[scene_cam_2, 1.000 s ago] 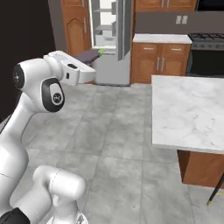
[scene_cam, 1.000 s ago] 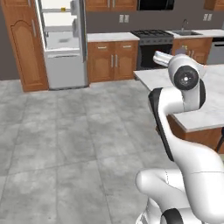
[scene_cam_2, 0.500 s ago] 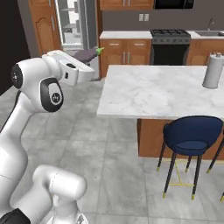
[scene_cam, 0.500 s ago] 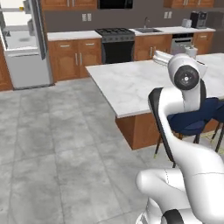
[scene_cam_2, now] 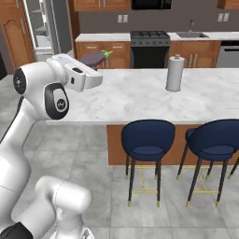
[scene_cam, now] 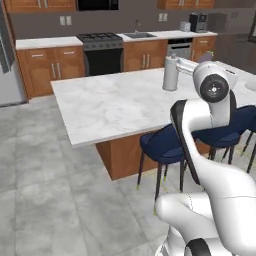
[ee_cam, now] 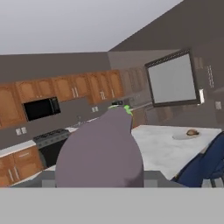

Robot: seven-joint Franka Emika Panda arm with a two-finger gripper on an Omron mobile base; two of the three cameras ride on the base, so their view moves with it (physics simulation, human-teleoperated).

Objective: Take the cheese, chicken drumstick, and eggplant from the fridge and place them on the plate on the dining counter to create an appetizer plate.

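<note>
white marble, grey-veined: the dining counter (scene_cam: 120, 102) spreads across the middle of both base views, its brown wooden base below and three blue stools (scene_cam_2: 147, 142) tucked along the near side. behind it, against the far wall, run the wooden cupboards (scene_cam: 47, 70) with the black stove (scene_cam_2: 150, 44) and the sink. far left in the right base view stands the fridge (scene_cam_2: 44, 30), well apart from me, its door open on pale shelves.

on the counter toward the right stands an upright grey roll (scene_cam_2: 174, 73). in my hand view the plate (ee_cam: 186, 136) lies far off on the marble, with one small brown thing (ee_cam: 191, 132) on it, perhaps the drumstick; too small to be sure.

my gripper (scene_cam_2: 94, 59) is up in front of the counter and closed around the eggplant (ee_cam: 101, 154), a dull purple lump with a green stem tip that bulks large in my hand view. the fingers themselves are hidden behind it.

what worries me: the plate is well away from where i hold, so there is a long carry ahead. the eggplant is rounded and smooth, and i judge it could roll in the grip or slip if i swing fast. lowering too quickly could knock whatever already sits on the plate, or leave the eggplant rolling off the rim.
</note>
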